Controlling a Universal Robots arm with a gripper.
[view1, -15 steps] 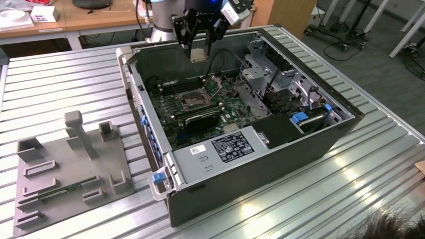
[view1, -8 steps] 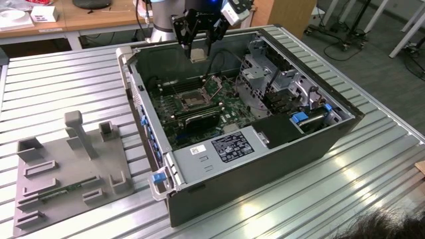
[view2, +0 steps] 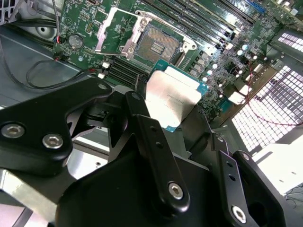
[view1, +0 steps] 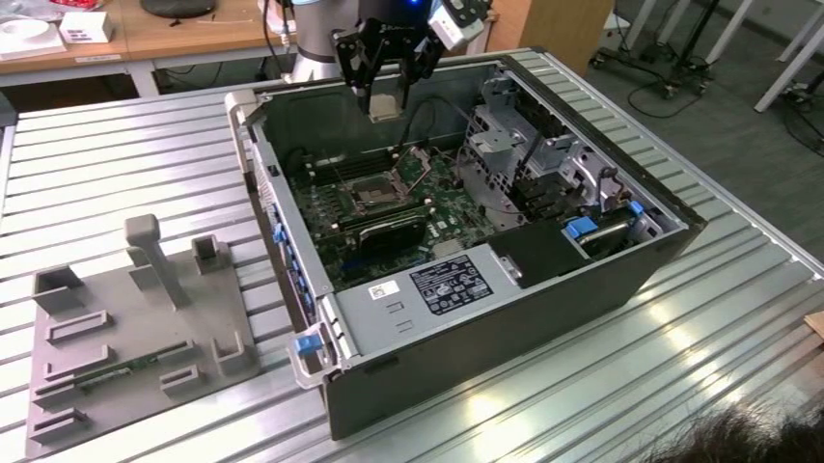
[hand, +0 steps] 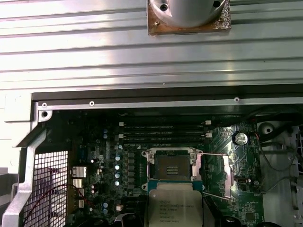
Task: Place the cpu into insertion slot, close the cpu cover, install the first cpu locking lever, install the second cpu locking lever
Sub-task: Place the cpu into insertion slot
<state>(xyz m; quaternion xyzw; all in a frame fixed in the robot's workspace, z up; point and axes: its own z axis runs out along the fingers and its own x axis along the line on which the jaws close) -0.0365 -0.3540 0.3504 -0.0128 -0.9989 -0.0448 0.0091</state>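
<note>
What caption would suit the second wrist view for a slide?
The gripper holds the cpu above the motherboard, the insertion slot bare and the cpu cover swung open beside it.

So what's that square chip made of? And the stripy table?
The cpu, held in the tool, looks metal on top: a pale silvery face with soft glare; its teal rim is likely circuit board. The table seems metal, maybe aluminium: grey ribbed slats with bright reflections.

No text legible. Faint print lines on cpu [hand: 174, 210] face, unreadable; black label [view1: 451, 283] and white sticker [view1: 386, 290] on metal panel [view1: 373, 323], print too small.
</note>
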